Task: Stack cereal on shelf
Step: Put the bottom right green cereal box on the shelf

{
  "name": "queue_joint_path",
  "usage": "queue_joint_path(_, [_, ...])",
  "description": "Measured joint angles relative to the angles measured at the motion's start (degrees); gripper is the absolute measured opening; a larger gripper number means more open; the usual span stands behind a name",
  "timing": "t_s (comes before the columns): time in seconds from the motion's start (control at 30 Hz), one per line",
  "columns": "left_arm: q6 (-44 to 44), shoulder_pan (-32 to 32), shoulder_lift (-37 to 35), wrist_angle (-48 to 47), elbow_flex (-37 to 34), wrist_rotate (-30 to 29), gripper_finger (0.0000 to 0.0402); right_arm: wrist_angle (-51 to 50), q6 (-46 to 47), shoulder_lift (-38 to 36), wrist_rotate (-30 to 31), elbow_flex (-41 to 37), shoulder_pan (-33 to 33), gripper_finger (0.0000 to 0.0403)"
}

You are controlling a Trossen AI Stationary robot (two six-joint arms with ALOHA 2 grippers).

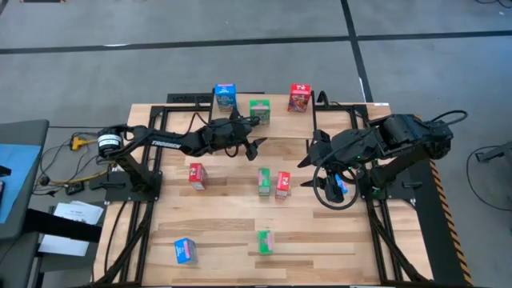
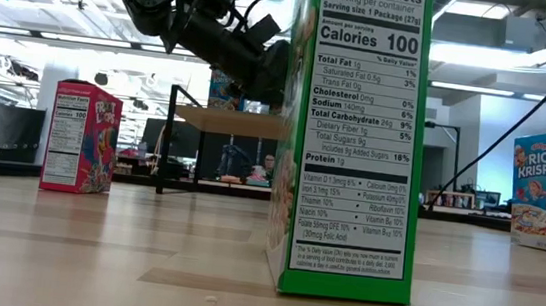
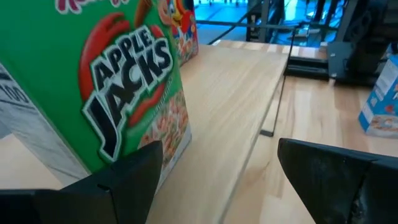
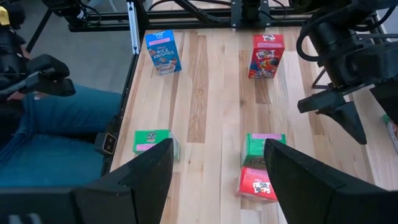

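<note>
The shelf (image 1: 280, 108) stands at the table's far side. A blue box (image 1: 226, 98), a green Apple Jacks box (image 1: 259, 110) and a red box (image 1: 298, 98) stand upright on its plank (image 3: 242, 106). My left gripper (image 1: 258, 133) is open just on the near side of the green box (image 3: 118, 81), which stands off to one side of the gap (image 3: 217, 149). My right gripper (image 1: 308, 156) is open and empty (image 4: 217, 149) above the table's right middle. Loose boxes stand on the table: red (image 1: 197, 175), green (image 1: 264, 181), red (image 1: 282, 185), green (image 1: 265, 240), blue (image 1: 185, 251), blue (image 1: 340, 186). My left gripper is open beside the green box. One finger (image 3: 134, 177) stands in front of the box's lower front corner (image 3: 177, 140), and I cannot tell whether it touches. The box stands upright on the shelf plank on its own base.
The near green box (image 2: 350, 140) fills the middle of the low view and hides part of the shelf (image 2: 221, 120). A person's legs in jeans (image 4: 56, 130) are beside the table's near edge. The black frame (image 1: 160, 112) runs along the table's sides.
</note>
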Motion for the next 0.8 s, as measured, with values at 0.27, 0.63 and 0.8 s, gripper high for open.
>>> queue_joint_path(0.27, [-0.1, 0.9, 0.0, 1.3, 0.5, -1.0, 0.0311, 0.0, 0.0, 0.0, 0.0, 0.0, 0.0, 0.0276])
queue_joint_path(0.63, [-1.0, 2.1, 0.0, 1.9, 0.5, -0.4, 0.0311, 0.1, 0.0, 0.0, 0.0, 0.0, 0.0, 0.0276])
queue_joint_path(0.8, [-2.2, 2.4, 0.0, 2.0, 0.5, -0.4, 0.0311, 0.1, 0.0, 0.0, 0.0, 0.0, 0.0, 0.0276])
